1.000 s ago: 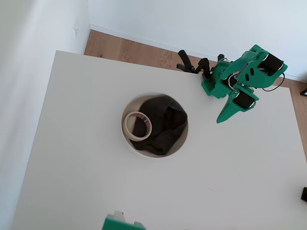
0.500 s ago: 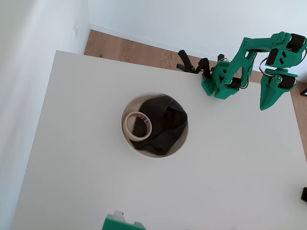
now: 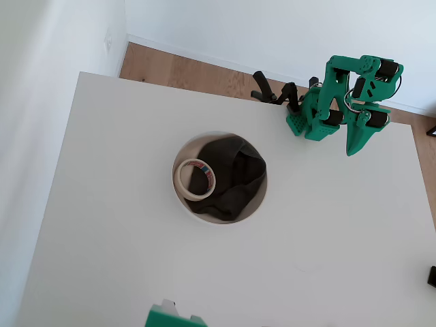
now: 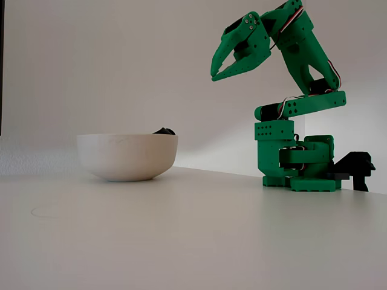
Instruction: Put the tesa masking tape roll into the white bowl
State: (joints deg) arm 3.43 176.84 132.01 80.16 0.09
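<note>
white table (matte) bears white bowl.

In the fixed view the bowl wall hides the tape — only a dark tip of cloth shows over the rim. A green piece is cut off by the overhead view's bottom edge — the counter too.

white table | wood floor | white walls

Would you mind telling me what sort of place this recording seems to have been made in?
Probably an ordinary room, home or office, not a lab: a plain white table against white walls, a wooden floor behind it, and a small green arm clamped at the table's far edge.
</note>
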